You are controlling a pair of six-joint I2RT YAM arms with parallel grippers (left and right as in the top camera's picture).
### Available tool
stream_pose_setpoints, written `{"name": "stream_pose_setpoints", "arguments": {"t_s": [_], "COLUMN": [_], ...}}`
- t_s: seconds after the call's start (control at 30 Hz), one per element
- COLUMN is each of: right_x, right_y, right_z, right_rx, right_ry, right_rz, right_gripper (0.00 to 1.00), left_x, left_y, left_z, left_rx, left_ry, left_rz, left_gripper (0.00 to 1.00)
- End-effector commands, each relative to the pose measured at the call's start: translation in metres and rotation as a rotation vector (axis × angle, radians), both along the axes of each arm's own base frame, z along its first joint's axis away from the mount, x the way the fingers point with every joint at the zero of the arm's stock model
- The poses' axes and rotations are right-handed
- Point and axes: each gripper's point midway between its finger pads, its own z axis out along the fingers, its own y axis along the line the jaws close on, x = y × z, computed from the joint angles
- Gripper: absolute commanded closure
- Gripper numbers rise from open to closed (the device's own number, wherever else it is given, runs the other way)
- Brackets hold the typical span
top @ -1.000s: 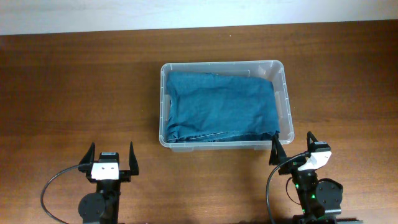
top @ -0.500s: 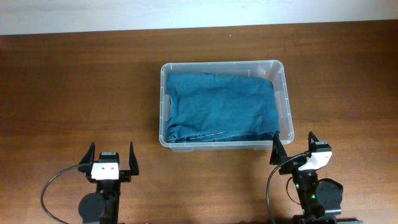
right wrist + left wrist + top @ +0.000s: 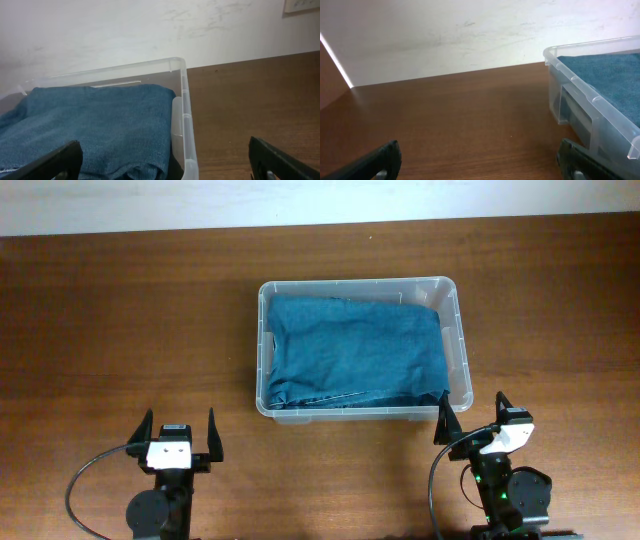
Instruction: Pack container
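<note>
Container (image 3: 459,345): clear plastic tub with rounded corners and a rolled rim, standing upright on the wooden table (image 3: 120,330), right of centre and toward the far edge in the overhead view. Contents: one folded blue cloth (image 3: 360,350), which covers almost the whole floor of the tub and lies below the rim; a narrow strip of bare plastic shows along the right wall. Left gripper (image 3: 180,420): positioned at the near edge of the table, left of the tub and well apart from it, fingers pointing toward the far side. Jaws are spread wide and grip nothing; the left wrist view shows only bare table between the two fingertips, with a corner of the tub to the right. Right gripper (image 3: 470,412): positioned at the near edge of the table, just beside the near right corner of the tub. Jaws are spread wide and grip nothing; whether the left finger touches the tub wall cannot be determined. The right wrist view looks along the right wall of the tub, with the cloth to the left of it and bare table to the right. A pale wall (image 3: 445,35) stands behind the table.
</note>
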Motion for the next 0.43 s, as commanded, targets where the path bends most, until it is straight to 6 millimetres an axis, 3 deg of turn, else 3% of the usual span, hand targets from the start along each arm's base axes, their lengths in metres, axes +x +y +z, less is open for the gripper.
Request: {"name": "stream_pose_setpoints", "arguments": {"t_s": [0.0,0.4], "right_x": [-0.0003,-0.0003], "right_y": [-0.0002,-0.0002], "right_z": [-0.002,-0.0019], "right_rx": [-0.014,-0.014], "right_ry": [0.001,0.001], "right_rz": [-0.004,-0.004], "right_gripper": [0.02,0.02], "left_x": [-0.0001,-0.0001], "left_y": [-0.0027,-0.0028], "left_z": [-0.0007,-0.0007], "left_rx": [0.012,0.012], "left_ry": [-0.003,-0.003], "left_rz": [-0.015,-0.015], "left_gripper": [0.01,0.01]}}
